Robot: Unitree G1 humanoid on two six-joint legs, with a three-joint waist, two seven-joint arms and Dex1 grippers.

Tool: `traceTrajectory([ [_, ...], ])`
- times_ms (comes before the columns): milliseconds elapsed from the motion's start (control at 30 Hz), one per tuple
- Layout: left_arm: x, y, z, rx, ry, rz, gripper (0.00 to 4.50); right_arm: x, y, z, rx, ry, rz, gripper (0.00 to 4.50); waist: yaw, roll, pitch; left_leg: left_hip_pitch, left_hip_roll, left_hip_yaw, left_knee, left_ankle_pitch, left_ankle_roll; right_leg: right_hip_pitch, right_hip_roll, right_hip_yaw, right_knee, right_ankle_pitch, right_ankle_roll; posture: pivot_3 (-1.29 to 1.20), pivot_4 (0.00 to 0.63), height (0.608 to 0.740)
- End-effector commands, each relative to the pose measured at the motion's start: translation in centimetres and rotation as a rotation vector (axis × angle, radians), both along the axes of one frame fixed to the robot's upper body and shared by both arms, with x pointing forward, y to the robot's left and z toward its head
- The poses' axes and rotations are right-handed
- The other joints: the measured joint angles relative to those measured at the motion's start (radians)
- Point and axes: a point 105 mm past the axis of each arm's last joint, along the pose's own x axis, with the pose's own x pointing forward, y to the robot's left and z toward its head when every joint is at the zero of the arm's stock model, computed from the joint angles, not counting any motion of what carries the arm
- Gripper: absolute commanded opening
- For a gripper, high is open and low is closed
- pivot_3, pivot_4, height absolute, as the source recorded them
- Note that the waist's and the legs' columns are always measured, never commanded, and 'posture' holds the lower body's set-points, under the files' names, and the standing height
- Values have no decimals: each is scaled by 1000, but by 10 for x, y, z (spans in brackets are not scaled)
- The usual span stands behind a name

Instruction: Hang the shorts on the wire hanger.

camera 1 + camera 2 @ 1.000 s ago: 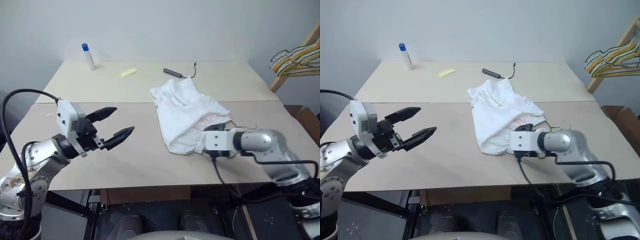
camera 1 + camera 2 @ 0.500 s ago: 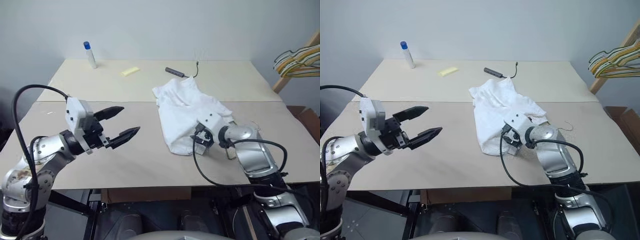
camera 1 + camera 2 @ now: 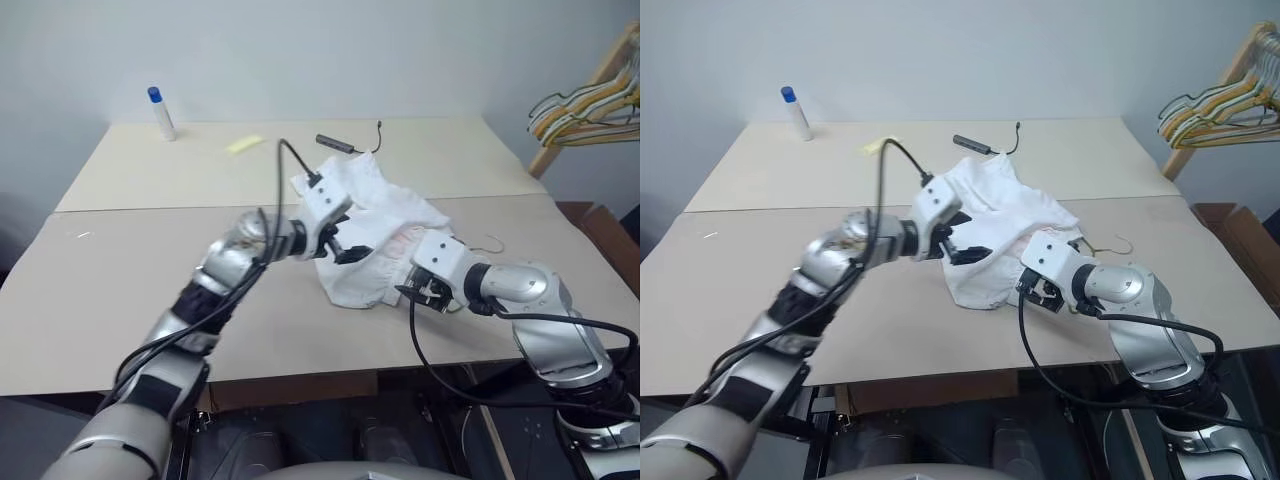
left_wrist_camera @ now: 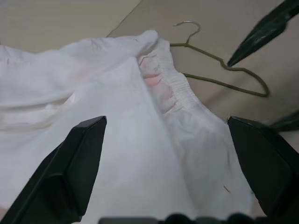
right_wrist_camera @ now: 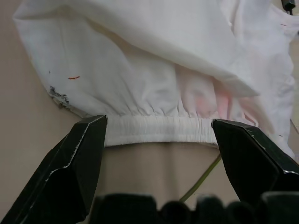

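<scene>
tabletop (image 3: 150, 290): pale beige, seam running across | shorts (image 3: 370, 225) lying crumpled right of centre | wire hanger (image 3: 478, 243) lying at their 3 o'clock, partly under them | bottle (image 3: 158, 113) standing at 11 o'clock | yellow piece (image 3: 243, 144), dark bar with cable (image 3: 340, 144) lying at 12 o'clock

- The shorts (image 3: 372, 245): white, thin fabric, crumpled in a loose heap on the beige table, right of its middle. The gathered elastic waistband faces the table's right edge, with a faint pink tint showing inside the opening.
- The wire hanger (image 4: 219, 65): thin olive-brass wire, lying flat just beside the shorts, its curved hook free and part of its frame tucked under the waistband.
</scene>
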Motion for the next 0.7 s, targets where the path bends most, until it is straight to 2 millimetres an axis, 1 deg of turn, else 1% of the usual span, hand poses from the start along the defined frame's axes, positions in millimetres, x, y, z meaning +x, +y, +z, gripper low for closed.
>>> traceTrajectory([
  [33, 16, -14, -10, 82, -45, 31, 4500, -2, 1, 13, 19, -50, -18, 4156, -10, 0, 0, -1, 0, 0, 0, 0, 0, -1, 0, 0, 0, 0, 0, -123, 0, 740],
  [133, 30, -27, -19, 109, -68, 98, 4500, -5, 1, 14, 25, -53, -31, 4156, -19, 0, 0, -2, 0, 0, 0, -1, 1, -1, 0, 0, 0, 0, 0, -150, 0, 740],
  [233, 41, -34, -19, 91, -74, 147, 4500, -8, 2, 13, 31, -51, -43, 4156, -28, 0, 0, -2, 0, 0, 0, -1, 1, -1, -1, 0, -1, 0, 0, -170, 0, 740],
  [367, 47, -40, -25, 101, -73, 195, 4500, -12, 3, 11, 43, -43, -59, 4156, -32, 0, 0, -2, 0, 0, 0, -1, 1, -2, -1, 0, -1, 0, 0, -184, 0, 740],
  [400, 47, -41, -27, 104, -73, 204, 4104, -13, 4, 11, 45, -43, -61, 4206, -35, 0, 0, -2, 0, 0, 0, -1, 1, -2, -1, 0, -1, 0, 0, -189, 0, 740],
  [433, 48, -41, -28, 103, -74, 213, 3929, -13, 4, 11, 48, -43, -63, 4206, -38, 0, 0, -2, -1, 0, 0, -1, 1, -2, -1, 0, -1, 0, 0, -193, 0, 740],
  [500, 49, -42, -28, 90, -65, 225, 3335, -14, 5, 11, 55, -43, -69, 4206, -47, 0, 0, -2, -1, 0, 0, -1, 1, -2, -1, 0, -1, 0, 0, -194, 0, 740],
  [700, 51, -35, -31, 82, -46, 248, 1369, -14, 4, 11, 67, -42, -84, 4206, -59, 0, 0, -3, -1, -1, 0, -1, 1, -3, -2, -1, 0, 0, 0, -187, 0, 740],
])
